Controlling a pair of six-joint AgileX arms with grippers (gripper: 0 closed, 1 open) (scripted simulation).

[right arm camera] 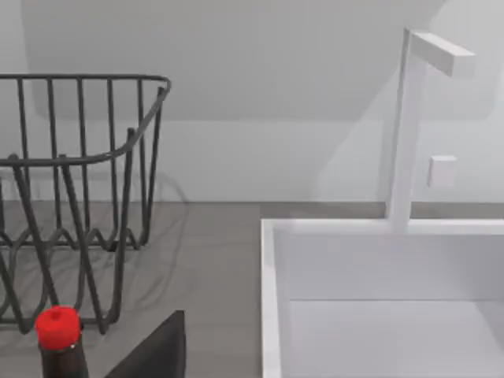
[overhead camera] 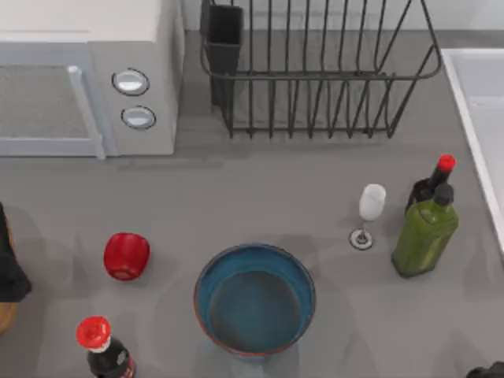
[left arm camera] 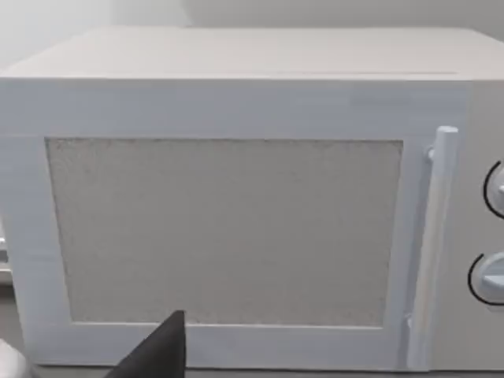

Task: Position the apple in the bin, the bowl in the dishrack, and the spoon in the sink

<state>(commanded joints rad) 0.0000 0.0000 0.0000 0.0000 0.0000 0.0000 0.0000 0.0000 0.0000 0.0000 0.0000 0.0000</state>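
Observation:
The red apple lies on the grey table at the left. Right of it, near the front edge, stands the teal-blue bowl, upright with nothing in it. The black wire dishrack stands at the back middle, and its bars also appear in the right wrist view as the dishrack. The white sink runs along the right edge; the right wrist view looks at the sink's rim. The spoon and the bin are out of view. My left arm is parked at the left edge, my right arm at the front right corner.
A white microwave fills the back left and faces the left wrist camera. A wine glass, a green bottle and a red-capped dark bottle stand right of the bowl. Another red-capped bottle stands front left.

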